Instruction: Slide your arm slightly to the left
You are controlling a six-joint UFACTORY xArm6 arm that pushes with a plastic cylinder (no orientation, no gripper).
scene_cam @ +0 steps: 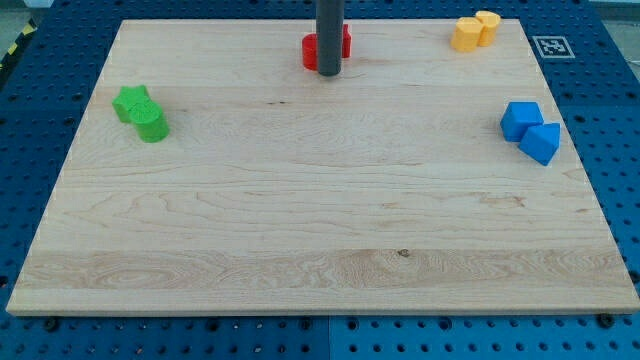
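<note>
Up top, my tip [329, 72] overlaps red blocks [325, 48].

a pale wooden bench [320, 230] is shown, marked by fine streaks of light brown grain and one small dark knot. a dark grey rod is seen at the view's top, my tip [328, 72] being the same dark grey. bright red is shown by the red blocks [343, 42] behind it. vivid green is carried by the green blocks [140, 112], yellow-orange by the yellow blocks [474, 31], and clear blue by the blue blocks [530, 130]. a blue perforated surface [610, 120] is seen around, with a black-and-white square tag [551, 45].
</note>
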